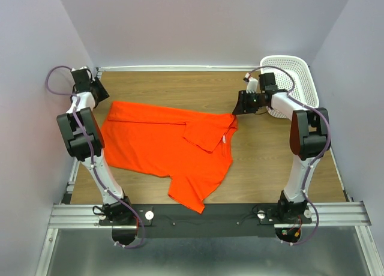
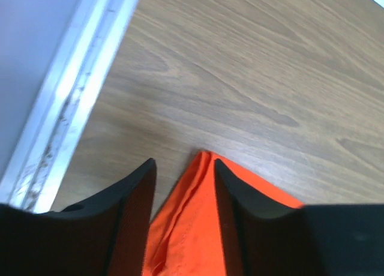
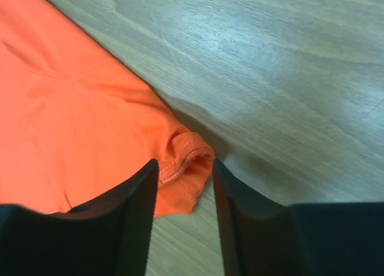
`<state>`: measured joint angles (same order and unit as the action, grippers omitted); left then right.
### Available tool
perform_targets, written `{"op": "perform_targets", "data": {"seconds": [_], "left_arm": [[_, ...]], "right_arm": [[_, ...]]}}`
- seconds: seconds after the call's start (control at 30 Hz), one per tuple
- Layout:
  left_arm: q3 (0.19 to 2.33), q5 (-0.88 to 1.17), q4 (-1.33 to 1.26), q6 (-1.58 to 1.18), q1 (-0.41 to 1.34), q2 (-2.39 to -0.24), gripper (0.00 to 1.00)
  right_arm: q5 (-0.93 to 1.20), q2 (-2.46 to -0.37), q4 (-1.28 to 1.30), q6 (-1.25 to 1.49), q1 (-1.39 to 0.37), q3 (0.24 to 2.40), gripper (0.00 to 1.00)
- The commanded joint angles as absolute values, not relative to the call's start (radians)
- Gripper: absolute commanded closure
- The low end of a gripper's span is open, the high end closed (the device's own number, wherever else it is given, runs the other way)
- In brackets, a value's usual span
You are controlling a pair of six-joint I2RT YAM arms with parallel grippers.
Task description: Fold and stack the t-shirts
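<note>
Orange t-shirt point(image 1: 156, 144), corners loose between open left pincer point(image 2: 183, 166), right pincer point(image 3: 185, 165)

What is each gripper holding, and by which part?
The left gripper straddles the far left corner of the orange t-shirt, the right gripper its hemmed far right corner. Neither is clamped.

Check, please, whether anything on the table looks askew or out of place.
The orange t-shirt lies crooked, not flat: a flap is folded over its middle and one sleeve juts toward the near edge. Nothing looks damaged.
</note>
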<state>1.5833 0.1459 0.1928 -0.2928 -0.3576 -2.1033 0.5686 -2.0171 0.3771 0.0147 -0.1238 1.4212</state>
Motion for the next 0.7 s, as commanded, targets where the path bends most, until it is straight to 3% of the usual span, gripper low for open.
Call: {"op": "perform_targets", "data": {"seconds": [0.0,0.13,0.33,0.47,0.67], "left_arm": [[1.527,-0.017,0.181,-0.339,-0.357,-1.889,0.43],[1.311,0.023,0.051,-0.373,-0.357,-1.616,0.34],[0.955,0.109,-0.044,-0.414,-0.359,-1.194,0.15],[0.830,0.193,-0.048,-0.374,-0.362,-1.021,0.15],[0.756,0.238,-0.041,-0.359,-0.359,-0.898,0.16]], "right_arm": [[0.551,-1.921,0.429,-0.096,-0.117,1.444,0.46],[0.632,-1.827,0.468,-0.230,-0.117,1.393,0.24],[0.500,-1.887,0.468,-0.180,-0.117,1.374,0.21],[0.497,-1.985,0.468,-0.129,-0.120,1.417,0.17],[0.520,-2.078,0.466,-0.097,-0.121,1.433,0.18]]}}
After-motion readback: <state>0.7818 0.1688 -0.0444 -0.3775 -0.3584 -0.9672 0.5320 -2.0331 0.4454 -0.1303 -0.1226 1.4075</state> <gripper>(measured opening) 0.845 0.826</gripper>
